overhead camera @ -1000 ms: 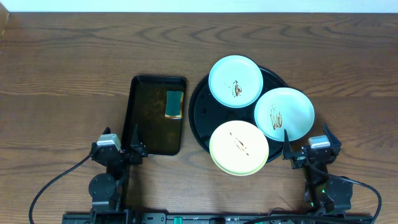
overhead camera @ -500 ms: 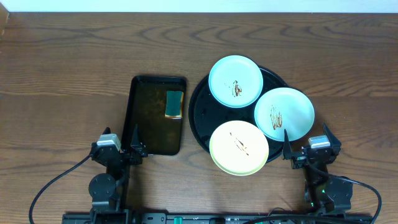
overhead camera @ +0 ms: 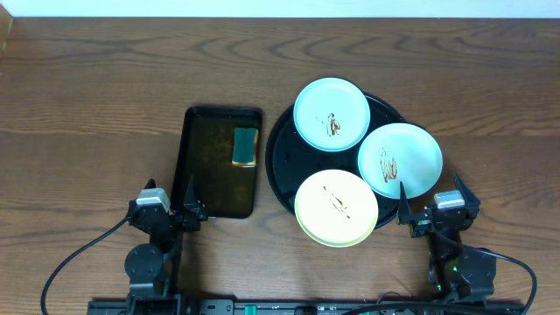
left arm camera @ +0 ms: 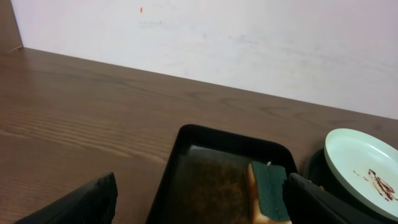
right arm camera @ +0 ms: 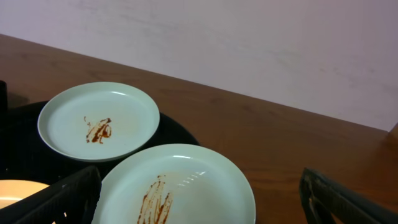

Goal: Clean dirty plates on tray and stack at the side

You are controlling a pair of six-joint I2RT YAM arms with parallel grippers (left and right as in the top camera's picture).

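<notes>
1. The counter [overhead camera: 87, 79] is brown wood grain and carries everything listed below.

2. The tray [overhead camera: 282, 153] is round and black, and sits right of centre. It holds all three plates. In the right wrist view its black floor [right arm camera: 177, 129] shows between the two mint plates.

3. The rectangular tray [overhead camera: 185, 157] is black and lies just left of the tray, apart from it. Its floor looks brownish [left arm camera: 205, 168].

4. Plates, all lying flat on the tray, none stacked:
- Rear plate [overhead camera: 332, 115], mint, with a brown smear at its centre. It overhangs the rear rim.
- Right plate [overhead camera: 400, 159], mint, with brown streaks. It overhangs the right rim.
- Yellow plate [overhead camera: 337, 208], with a thin brown streak. It overhangs the front rim.
The three sit close together; whether they touch cannot be told.

5. The left arm [overhead camera: 156, 229] sits at the front edge of the counter, before the rectangular tray. The left jaws are spread wide and hold nothing.

6. The right arm [overhead camera: 448, 234] sits at the front edge, beside the right plate. The right jaws are spread wide and hold nothing.

7. The sponge [overhead camera: 245, 146], green over yellow, lies in the rear right part of the rectangular tray
</notes>
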